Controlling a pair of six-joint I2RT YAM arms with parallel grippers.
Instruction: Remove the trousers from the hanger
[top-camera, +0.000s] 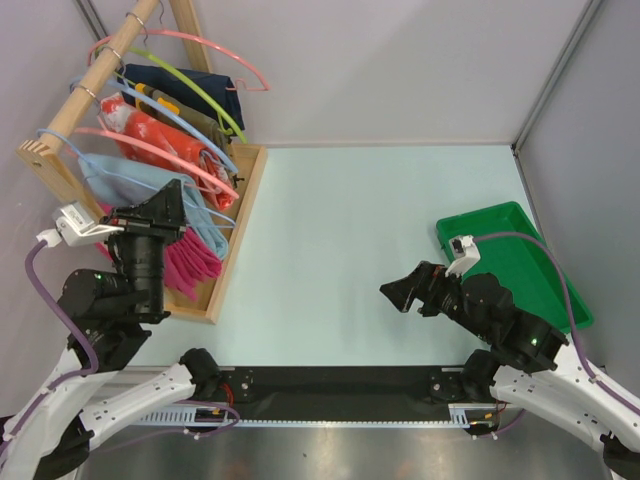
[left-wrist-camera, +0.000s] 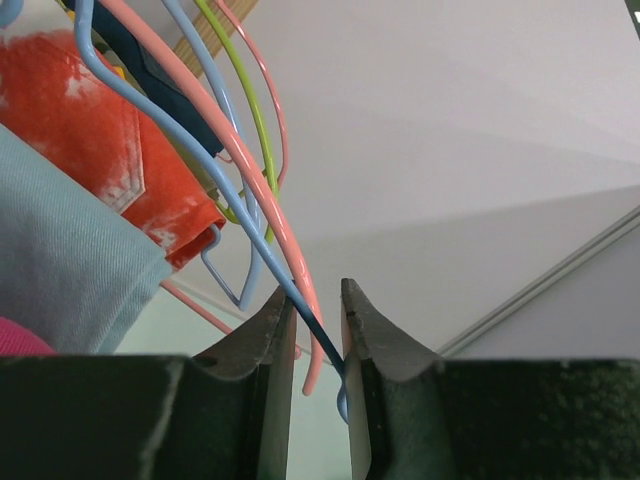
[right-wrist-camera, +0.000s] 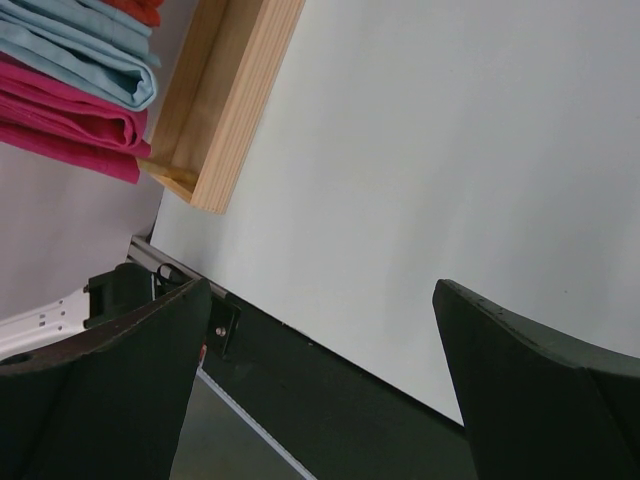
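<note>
Left hand (left-wrist-camera: 317, 296) around one hanger (left-wrist-camera: 240, 214), right hand (right-wrist-camera: 322, 300) spread, one trousers (right-wrist-camera: 70, 130) bundle

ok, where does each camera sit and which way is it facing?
Top external: above, behind the bases, looking down on the table; both arms, left gripper at the rack, right gripper over the table.
Left wrist: faces the hung clothes; own fingers flank the light-blue hanger.
Right wrist: faces left across the table; own fingers. Shares the trousers with top.
</note>
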